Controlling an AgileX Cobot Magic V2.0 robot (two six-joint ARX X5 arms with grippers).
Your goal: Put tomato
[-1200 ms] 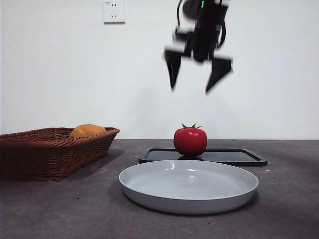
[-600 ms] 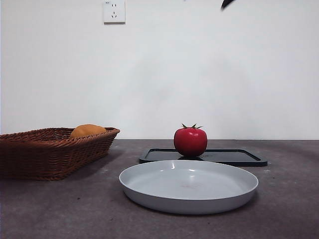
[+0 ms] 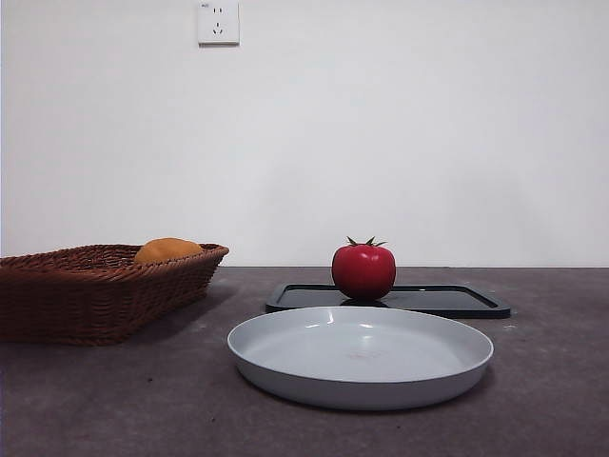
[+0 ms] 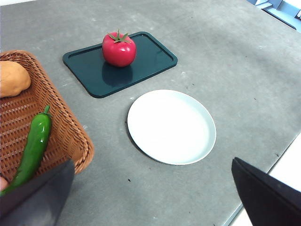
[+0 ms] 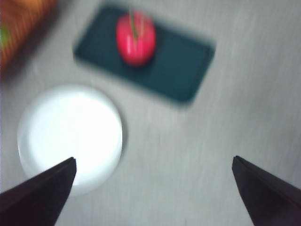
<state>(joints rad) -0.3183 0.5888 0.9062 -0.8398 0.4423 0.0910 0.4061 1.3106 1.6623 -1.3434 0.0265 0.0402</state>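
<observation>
The tomato (image 3: 363, 270) stands upright on the dark tray (image 3: 457, 300), a little right of center in the front view, its green stem up and nothing touching it. Just in front of the tray, in the lower middle of that frame, lies the white plate (image 3: 362, 357), bare. At the left edge sits the wicker basket (image 3: 86, 290), with an orange fruit (image 3: 166, 250) showing over its rim. A wall socket (image 3: 218, 21) is at the upper left. No arm shows in the front view. In the left wrist view the left gripper (image 4: 150, 197) hangs high above the table, its two jaws spread wide at the lower corners of the frame, holding nothing; the tomato (image 4: 119, 49) is on the tray (image 4: 150, 59), the plate (image 4: 171, 126) beside it, and the basket (image 4: 61, 127) holds a green pepper (image 4: 33, 148) as well as the fruit (image 4: 13, 78). The right wrist view is blurred, yet the right gripper (image 5: 153, 193) also shows its jaws wide apart and empty, well above the tomato (image 5: 136, 38), tray (image 5: 178, 75) and plate (image 5: 70, 136).
</observation>
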